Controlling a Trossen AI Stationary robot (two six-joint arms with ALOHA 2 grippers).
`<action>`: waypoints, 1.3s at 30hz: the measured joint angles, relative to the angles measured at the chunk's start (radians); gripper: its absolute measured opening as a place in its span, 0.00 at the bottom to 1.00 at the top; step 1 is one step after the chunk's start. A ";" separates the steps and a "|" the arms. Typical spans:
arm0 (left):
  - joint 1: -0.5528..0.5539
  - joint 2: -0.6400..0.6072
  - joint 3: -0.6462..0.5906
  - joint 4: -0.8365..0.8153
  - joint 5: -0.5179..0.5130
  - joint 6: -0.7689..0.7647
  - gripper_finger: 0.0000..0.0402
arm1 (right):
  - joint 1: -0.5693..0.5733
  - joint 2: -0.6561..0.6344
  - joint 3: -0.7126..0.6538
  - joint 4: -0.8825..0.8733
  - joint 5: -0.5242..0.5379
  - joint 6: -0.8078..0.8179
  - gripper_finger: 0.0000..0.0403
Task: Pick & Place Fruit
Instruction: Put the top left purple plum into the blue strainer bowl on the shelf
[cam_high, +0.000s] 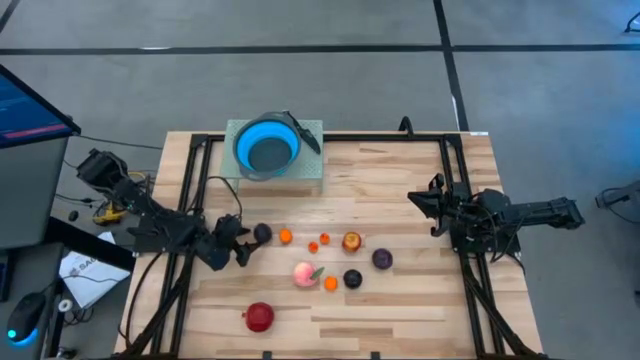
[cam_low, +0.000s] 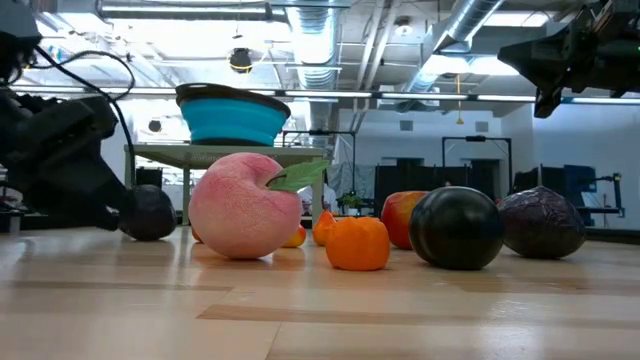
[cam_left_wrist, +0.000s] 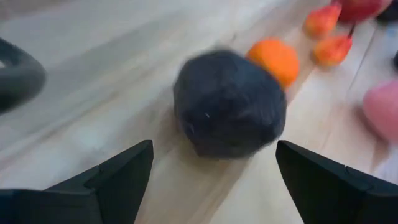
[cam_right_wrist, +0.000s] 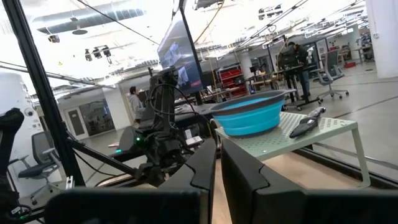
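My left gripper (cam_high: 240, 247) is open and low over the table's left part. Its fingers stand on either side of a dark purple plum (cam_left_wrist: 229, 102), short of it and not touching. The plum (cam_high: 262, 233) rests on the wood. To its right lie small oranges (cam_high: 285, 236), a red-yellow fruit (cam_high: 352, 241), a purple plum (cam_high: 382, 259), a dark plum (cam_high: 352, 279) and a pink peach with a green leaf (cam_high: 305, 273). A red pomegranate (cam_high: 259, 317) lies near the front edge. My right gripper (cam_right_wrist: 217, 168) is shut and raised at the table's right side (cam_high: 425, 200).
A blue round bowl (cam_high: 267, 147) stands on a pale green raised stand (cam_high: 310, 175) at the table's far edge, with a dark tool (cam_high: 305, 135) beside it. Black frame rails (cam_high: 190, 200) run along the table's left and right sides.
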 joint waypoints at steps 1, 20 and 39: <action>0.015 0.000 0.000 0.001 0.036 0.019 0.85 | 0.000 0.000 0.000 0.000 0.000 0.000 0.05; 0.209 -0.001 0.098 -0.132 0.425 0.503 0.90 | 0.000 0.000 0.000 0.000 0.000 0.000 0.05; 0.312 0.000 0.205 -0.340 0.363 0.627 0.85 | 0.000 0.000 0.000 -0.001 0.000 0.000 0.05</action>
